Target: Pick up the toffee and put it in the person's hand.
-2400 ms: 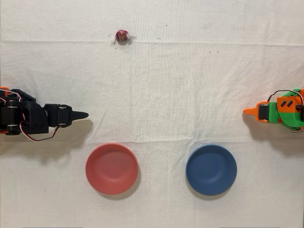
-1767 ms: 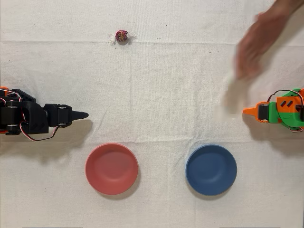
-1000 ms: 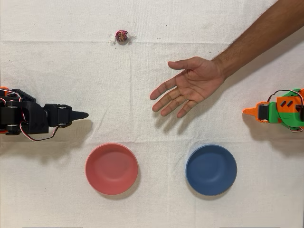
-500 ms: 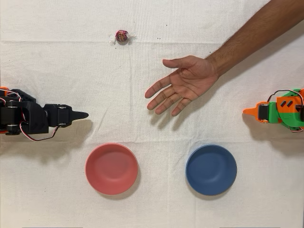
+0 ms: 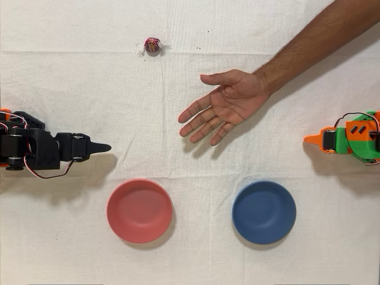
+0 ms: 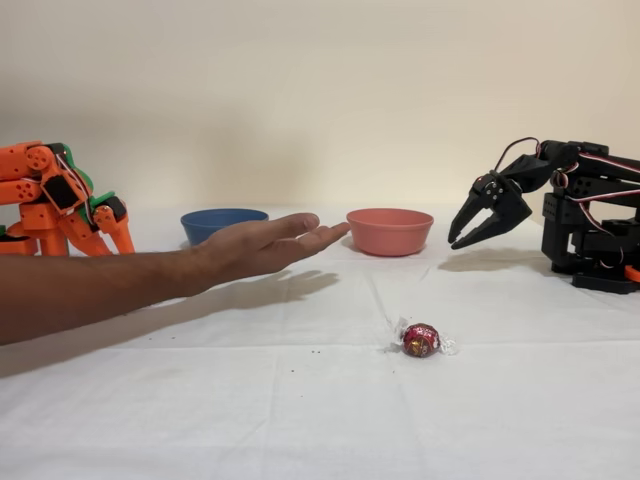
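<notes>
The toffee (image 5: 152, 45), a small dark red candy with clear twisted ends, lies alone on the white cloth near the top of the overhead view; in the fixed view the toffee (image 6: 421, 340) sits in the foreground. The person's hand (image 5: 222, 107) is held palm up over the middle of the cloth, to the right of and below the toffee; from the side the hand (image 6: 270, 243) hovers above the cloth. My black gripper (image 5: 105, 146) is at the left edge, far from both. In the fixed view the gripper (image 6: 465, 244) points downward with its jaws shut and nothing between them.
A red bowl (image 5: 139, 211) and a blue bowl (image 5: 263, 212) stand along the lower part of the overhead view. The idle orange arm (image 5: 350, 139) sits at the right edge. The person's forearm (image 5: 314, 41) crosses the upper right corner.
The person's hand came in from the upper right and has settled palm up, drifting slightly left. My black arm shifted a little downward in the overhead picture. The toffee has not moved.
</notes>
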{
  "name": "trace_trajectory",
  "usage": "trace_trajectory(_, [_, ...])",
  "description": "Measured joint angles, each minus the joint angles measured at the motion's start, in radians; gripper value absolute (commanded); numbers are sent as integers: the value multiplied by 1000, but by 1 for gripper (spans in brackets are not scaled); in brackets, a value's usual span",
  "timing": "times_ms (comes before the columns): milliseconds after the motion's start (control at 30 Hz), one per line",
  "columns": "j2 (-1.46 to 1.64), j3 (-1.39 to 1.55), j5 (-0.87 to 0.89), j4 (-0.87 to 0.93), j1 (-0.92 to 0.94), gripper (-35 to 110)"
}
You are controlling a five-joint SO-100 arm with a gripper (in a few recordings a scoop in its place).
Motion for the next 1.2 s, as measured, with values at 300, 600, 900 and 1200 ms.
trace_trajectory(300, [-407, -350, 38, -32, 9, 0])
trace_trajectory(600, [-627, -647, 18, 29, -78, 2])
trace_trajectory(900, [-983, -1000, 23, 173, -222, 1])
trace_trajectory(1200, [-1310, -1310, 25, 249, -407, 4])
